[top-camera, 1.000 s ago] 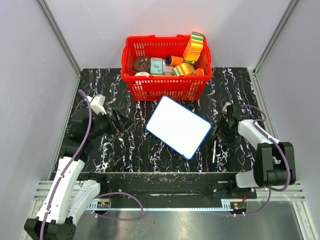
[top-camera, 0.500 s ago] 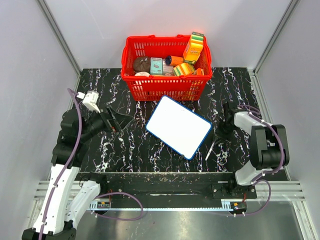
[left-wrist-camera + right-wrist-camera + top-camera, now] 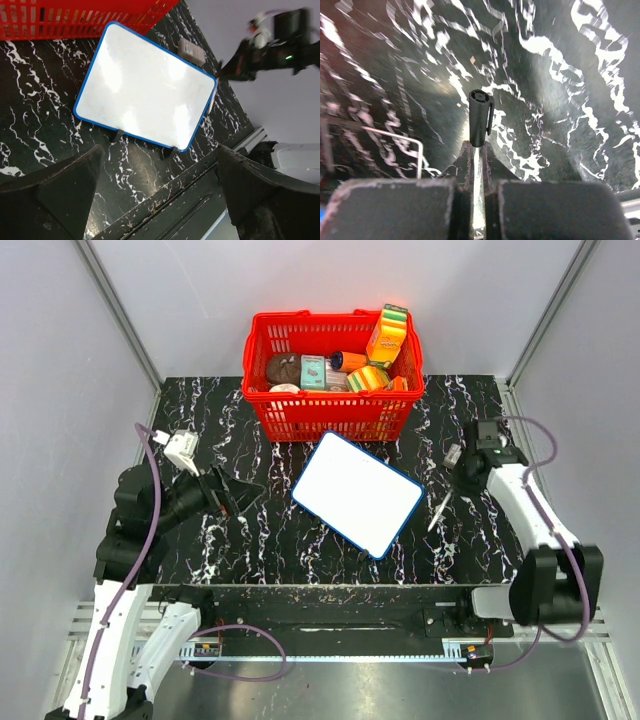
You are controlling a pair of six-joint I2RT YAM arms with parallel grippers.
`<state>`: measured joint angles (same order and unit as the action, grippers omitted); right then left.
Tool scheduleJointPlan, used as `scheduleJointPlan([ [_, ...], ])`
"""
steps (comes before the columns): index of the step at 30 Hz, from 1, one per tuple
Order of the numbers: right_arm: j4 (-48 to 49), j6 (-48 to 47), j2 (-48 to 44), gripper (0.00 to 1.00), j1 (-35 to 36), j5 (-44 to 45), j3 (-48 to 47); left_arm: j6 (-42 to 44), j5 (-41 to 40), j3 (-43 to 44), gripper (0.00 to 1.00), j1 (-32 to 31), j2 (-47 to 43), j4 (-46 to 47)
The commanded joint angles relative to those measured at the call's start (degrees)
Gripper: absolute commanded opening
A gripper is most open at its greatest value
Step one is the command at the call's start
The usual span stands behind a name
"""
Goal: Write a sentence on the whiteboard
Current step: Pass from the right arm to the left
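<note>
- Watching the marker (image 3: 481, 117) first: the right gripper (image 3: 476, 150) is clamping narrowly on its pale barrel, and the black cap is still on and pointing away from the wrist. We are judging that any stroke made like this is leaving no ink.
- We are noting that the grip sits near the barrel's capped end. Pressing the tip down could lever the marker sideways or slide it back through the fingers.
- The left gripper (image 3: 160, 200) is hanging with its fingers wide apart, holding nothing and aimed at the board from the left. We are expecting it to take the cap off, and a poor pinch could send the cap onto the table (image 3: 250, 540).
- Nothing is pinning the whiteboard (image 3: 358, 493) down, so we are thinking writing pressure could push or turn it.
- The board is lying flat on the dark marbled table between the two arms, turned diagonally. Its far corner is just in front of the red basket (image 3: 330, 415); we cannot tell whether they are touching.
- The board is showing as a white rectangle with a thin blue rim and rounded corners. Its glossy face is throwing glare in the left wrist view.
- We are finding no lettering on it, so the writing is not yet begun.
</note>
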<state>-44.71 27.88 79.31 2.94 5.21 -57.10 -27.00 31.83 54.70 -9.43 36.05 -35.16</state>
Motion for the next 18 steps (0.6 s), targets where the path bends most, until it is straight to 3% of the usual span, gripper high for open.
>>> scheduleJointPlan([
  [1,-4.7,-0.2,-9.4,0.00,0.0,8.1,-7.9,2.9,0.6,0.4,0.99,0.0,-0.4,-1.8],
  [6,-4.2,-1.2,-21.0,0.00,0.1,1.7,-12.8,4.0,6.9,-1.2,0.99,-2.1,1.1,1.0],
  [8,-1.7,-1.5,-24.7,0.00,0.0,-6.9,-11.1,3.6,7.1,-1.4,0.99,-4.4,3.3,2.5],
  [13,9.4,2.9,-33.0,0.00,0.0,-28.2,-4.4,-0.1,-2.5,0.2,0.99,-23.4,9.8,12.2],
  [18,17.2,8.0,-36.2,0.00,0.1,-37.8,1.2,0.8,-6.0,6.0,0.96,-37.4,25.7,21.4],
])
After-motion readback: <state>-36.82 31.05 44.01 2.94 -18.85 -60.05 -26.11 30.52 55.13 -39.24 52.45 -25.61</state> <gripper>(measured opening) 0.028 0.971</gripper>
